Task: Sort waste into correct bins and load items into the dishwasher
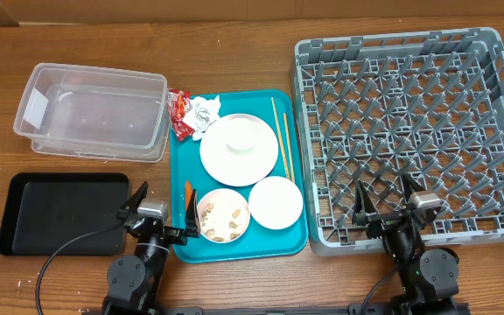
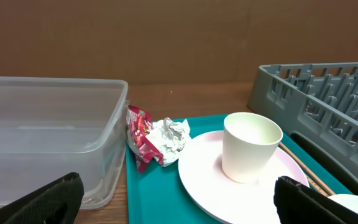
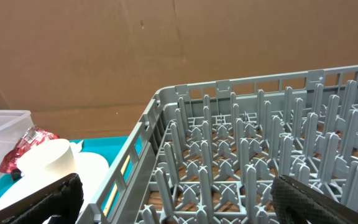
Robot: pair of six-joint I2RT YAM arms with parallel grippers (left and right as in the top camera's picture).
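On the teal tray [image 1: 182, 162] lie a red wrapper [image 1: 179, 114], crumpled white paper [image 1: 203, 112], a white plate [image 1: 226, 162] with a cup [image 2: 250, 146] on it, chopsticks [image 1: 280, 136], a carrot piece [image 1: 188, 194], a bowl of beige scraps [image 1: 223, 215] and an empty bowl [image 1: 276, 203]. The clear tub [image 1: 94, 109] and black tray [image 1: 59, 213] are to the left. The grey dish rack [image 1: 409, 131] is to the right. My left gripper [image 1: 162, 208] is open and empty at the teal tray's front left corner. My right gripper [image 1: 385, 199] is open and empty over the rack's front edge.
The wooden table extends beside both arm bases. A brown cardboard wall [image 2: 179, 37] stands behind the table. A black cable [image 1: 59, 254] loops beside the left arm.
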